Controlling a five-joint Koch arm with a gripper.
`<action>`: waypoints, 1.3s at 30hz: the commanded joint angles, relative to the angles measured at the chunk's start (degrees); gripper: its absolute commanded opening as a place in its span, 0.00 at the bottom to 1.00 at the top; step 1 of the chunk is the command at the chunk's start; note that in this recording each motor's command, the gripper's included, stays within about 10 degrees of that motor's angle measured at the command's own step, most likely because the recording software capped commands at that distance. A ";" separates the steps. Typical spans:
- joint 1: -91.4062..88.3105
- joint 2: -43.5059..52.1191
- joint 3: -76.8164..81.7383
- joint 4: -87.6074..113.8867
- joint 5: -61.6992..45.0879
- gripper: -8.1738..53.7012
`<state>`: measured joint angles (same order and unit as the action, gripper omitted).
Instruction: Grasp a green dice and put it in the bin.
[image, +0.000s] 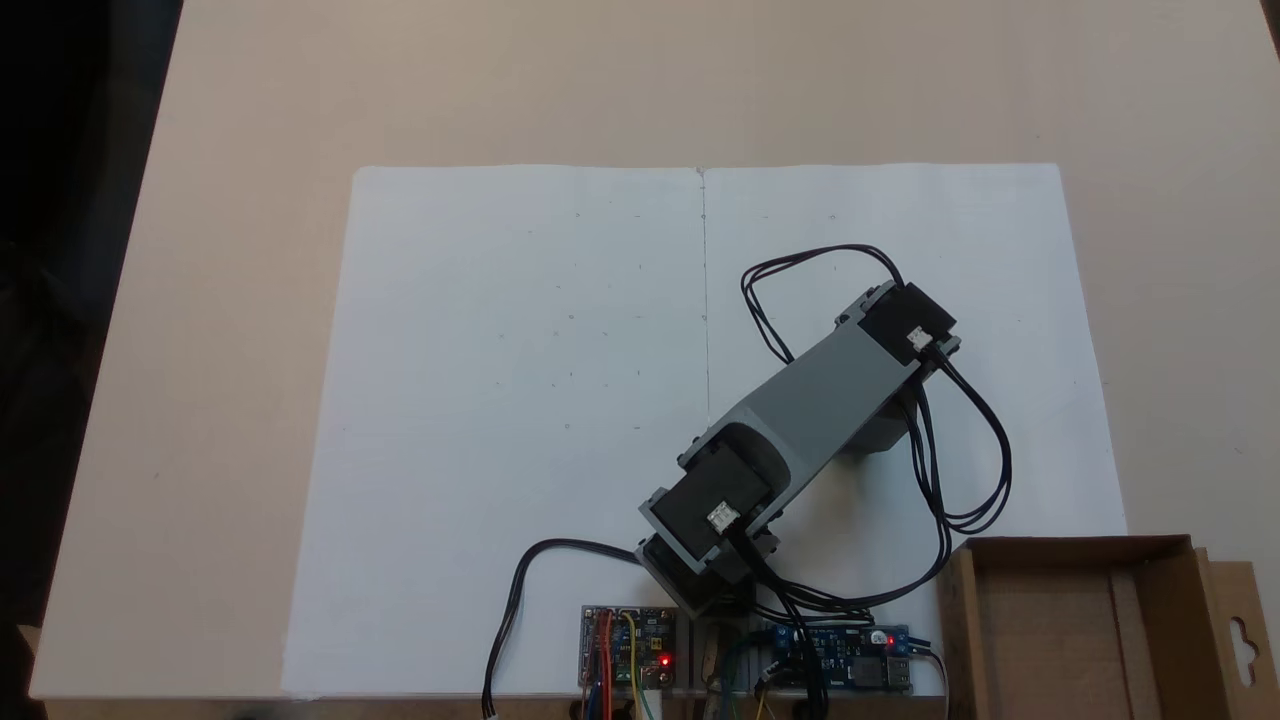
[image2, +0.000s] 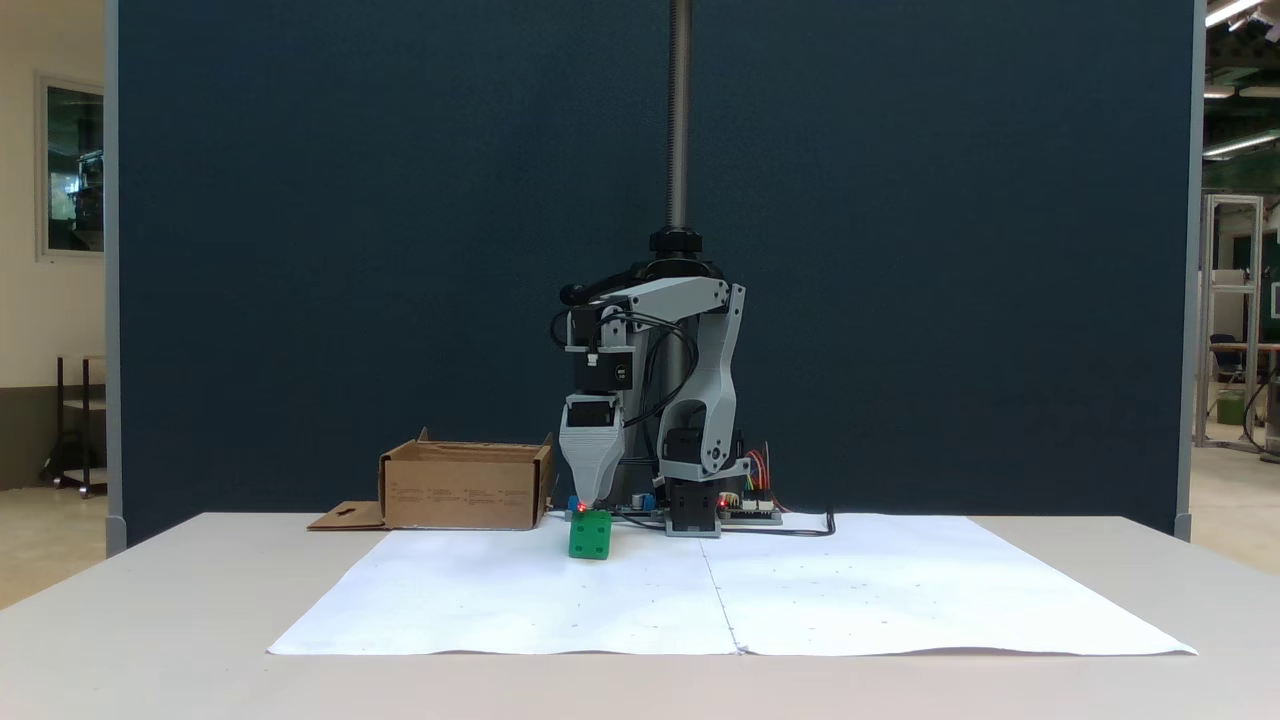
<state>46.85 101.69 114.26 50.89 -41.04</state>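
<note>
Claw (image2: 591, 503) pointing straight down at the green dice (image2: 590, 535), its tip just above or touching the cube's top.

From the front fixed view only one tapered tip is showing, so I cannot tell how far the claw is parted or whether it is gripping anything. The dice is sitting on the white paper (image2: 850, 590) on the tabletop (image2: 150, 610), directly under the claw, with the bin (image2: 462, 488) standing nearby and, in the fixed view from above, looking empty (image: 1060, 620). The task seems to be at the grasp: lifting, carrying and dropping are all remaining.
</note>
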 joint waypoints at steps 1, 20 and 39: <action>1.49 0.70 -0.70 -1.49 -6.59 0.85; 2.64 -2.55 1.76 -1.67 -13.01 0.85; 2.37 -4.92 2.81 -6.77 -10.02 0.83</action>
<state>48.96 95.98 117.77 45.62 -49.04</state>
